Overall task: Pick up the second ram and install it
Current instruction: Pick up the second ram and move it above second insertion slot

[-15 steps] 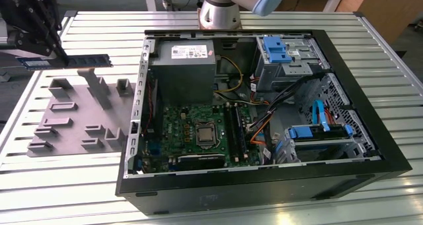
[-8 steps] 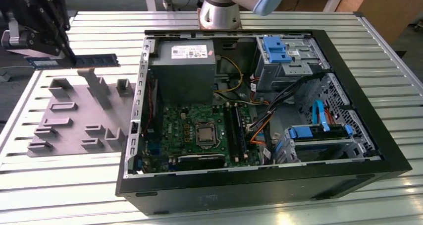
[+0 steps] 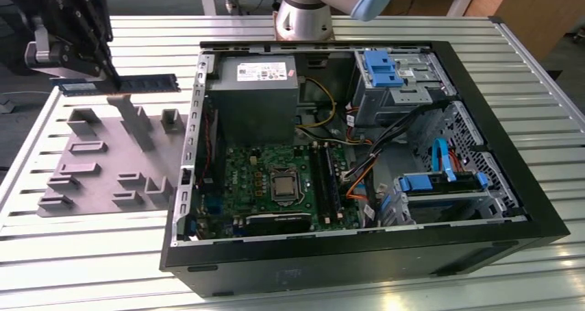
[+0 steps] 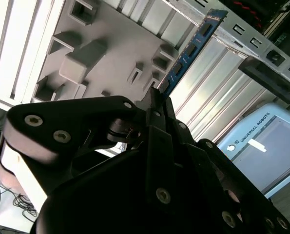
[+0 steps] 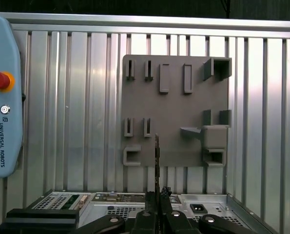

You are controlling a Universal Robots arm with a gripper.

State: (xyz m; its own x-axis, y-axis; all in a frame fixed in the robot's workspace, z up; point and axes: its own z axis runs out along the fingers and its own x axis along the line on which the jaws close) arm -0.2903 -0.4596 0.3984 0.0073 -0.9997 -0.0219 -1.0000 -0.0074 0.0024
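My gripper (image 3: 109, 72) hangs above the table at the exterior view's far left, shut on the second ram (image 3: 123, 84). The stick is thin and dark, lies level, and sticks out toward the exterior view's right, above the far edge of the grey fixture plate (image 3: 105, 164). In the second wrist view the ram (image 4: 191, 48) reaches out from the fingertips (image 4: 157, 100) over the plate (image 4: 110, 44). Seen edge-on in the first wrist view, the ram (image 5: 157, 158) is a narrow line rising from my gripper (image 5: 159, 192). The motherboard's black memory slots (image 3: 327, 177) lie inside the open computer case (image 3: 512, 188).
The case holds a power supply (image 3: 256, 85), a CPU socket (image 3: 283, 185), cables and blue drive brackets (image 3: 439, 181). The arm's base (image 3: 302, 16) stands behind the case. A teach pendant (image 5: 3, 97) lies on the slatted metal table (image 3: 92, 249).
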